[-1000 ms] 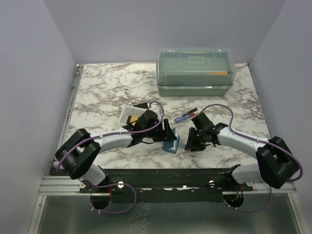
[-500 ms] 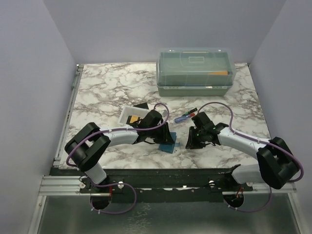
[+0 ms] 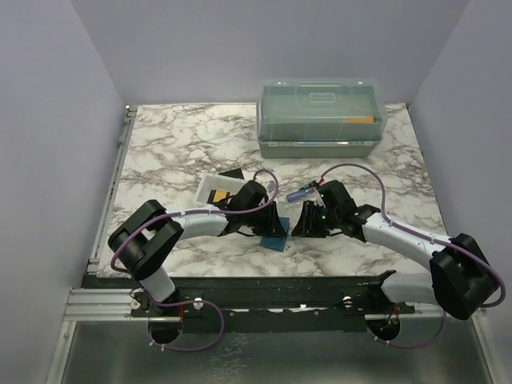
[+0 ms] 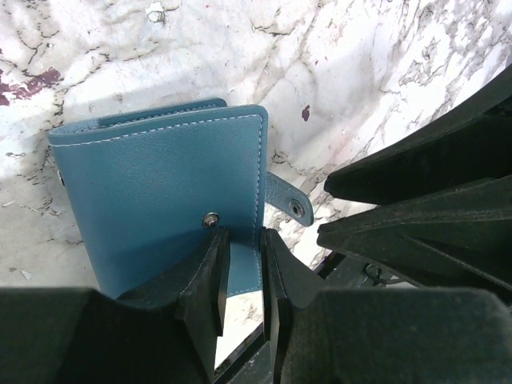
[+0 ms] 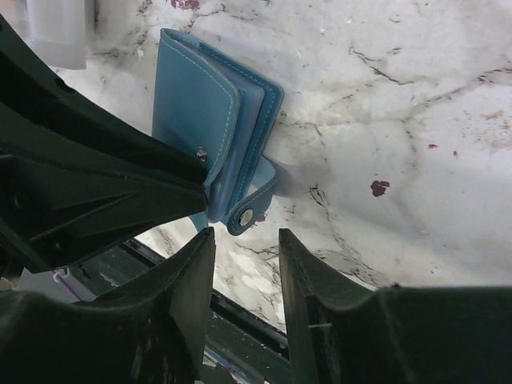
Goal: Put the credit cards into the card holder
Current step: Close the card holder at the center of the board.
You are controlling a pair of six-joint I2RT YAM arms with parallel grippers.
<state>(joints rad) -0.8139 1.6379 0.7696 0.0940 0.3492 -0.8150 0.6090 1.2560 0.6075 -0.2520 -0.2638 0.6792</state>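
The card holder (image 4: 152, 200) sat on the desk (image 3: 176, 144) between the two claws. The left claw (image 4: 241, 240) pinched the edge of its front cover, just beside the snap. The right claw (image 5: 246, 236) was spread and empty, with the holder's strap just beyond its tips. At the far edge, the lidded box (image 3: 320, 120) was closed, with something orange inside.

Matt, stitched leather-look card holder (image 4: 160, 184) on glossy marble-patterned table (image 4: 360, 64)

Lab test cell: plain walls (image 3: 240, 48) enclose marble-print table (image 3: 184, 144), aluminium rail (image 3: 96, 300) at edge.
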